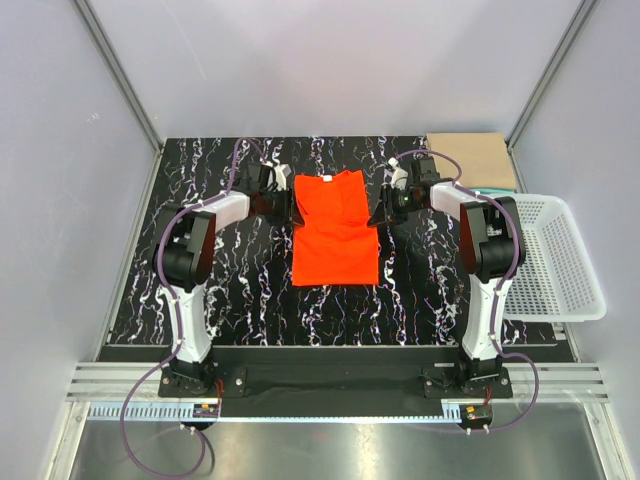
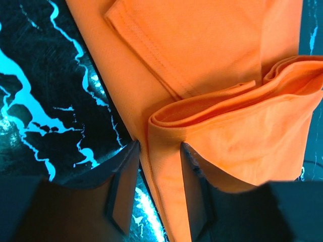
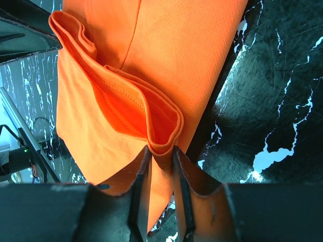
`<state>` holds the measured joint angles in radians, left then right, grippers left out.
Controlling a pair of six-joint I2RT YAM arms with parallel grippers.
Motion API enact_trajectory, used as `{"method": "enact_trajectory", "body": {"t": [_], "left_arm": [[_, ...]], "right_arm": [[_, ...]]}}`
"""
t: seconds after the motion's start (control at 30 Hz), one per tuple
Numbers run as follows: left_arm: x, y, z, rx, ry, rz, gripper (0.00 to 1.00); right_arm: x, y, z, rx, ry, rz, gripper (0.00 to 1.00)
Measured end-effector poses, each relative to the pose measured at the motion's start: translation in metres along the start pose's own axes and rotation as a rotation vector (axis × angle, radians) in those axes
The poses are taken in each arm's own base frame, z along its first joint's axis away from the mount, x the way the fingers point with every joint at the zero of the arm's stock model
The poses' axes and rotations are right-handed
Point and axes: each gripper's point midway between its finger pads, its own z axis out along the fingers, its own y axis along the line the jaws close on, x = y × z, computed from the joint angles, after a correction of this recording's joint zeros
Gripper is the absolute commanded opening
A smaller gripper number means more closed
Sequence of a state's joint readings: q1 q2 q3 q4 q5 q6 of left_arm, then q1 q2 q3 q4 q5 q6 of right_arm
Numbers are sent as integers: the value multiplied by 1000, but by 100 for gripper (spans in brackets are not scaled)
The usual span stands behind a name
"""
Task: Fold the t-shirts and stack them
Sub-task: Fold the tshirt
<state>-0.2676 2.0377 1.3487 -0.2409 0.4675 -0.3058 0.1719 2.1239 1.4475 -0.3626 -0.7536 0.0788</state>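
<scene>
The bright orange-red t-shirt [image 1: 335,235] lies in the middle of the black marbled table, its far part gathered between both grippers. My left gripper [image 1: 291,207] is at the shirt's left edge. In the left wrist view it [image 2: 159,154] is part open around a folded layer of the orange cloth [image 2: 227,60]. My right gripper [image 1: 384,208] is at the shirt's right edge. In the right wrist view it [image 3: 160,152] pinches a raised fold of the shirt [image 3: 166,60]. A folded tan t-shirt [image 1: 470,158] lies at the back right, with a sliver of teal cloth [image 1: 492,191] under its near edge.
A white plastic mesh basket [image 1: 556,262] stands at the right edge of the table, beside the right arm. Grey walls close in the back and both sides. The black marbled table [image 1: 240,290] shows around the shirt.
</scene>
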Motion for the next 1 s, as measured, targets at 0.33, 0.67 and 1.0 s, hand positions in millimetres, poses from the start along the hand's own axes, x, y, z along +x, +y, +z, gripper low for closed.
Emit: {"method": "enact_trajectory", "body": {"t": [0.33, 0.67, 1.0], "left_arm": [[-5, -2, 1, 13, -19, 14, 50], [-6, -2, 1, 12, -24, 37, 46], [-9, -6, 0, 12, -36, 69, 43]], "right_arm": [[0, 0, 0, -2, -1, 0, 25], [0, 3, 0, -18, 1, -1, 25], [0, 3, 0, -19, 2, -1, 25]]}}
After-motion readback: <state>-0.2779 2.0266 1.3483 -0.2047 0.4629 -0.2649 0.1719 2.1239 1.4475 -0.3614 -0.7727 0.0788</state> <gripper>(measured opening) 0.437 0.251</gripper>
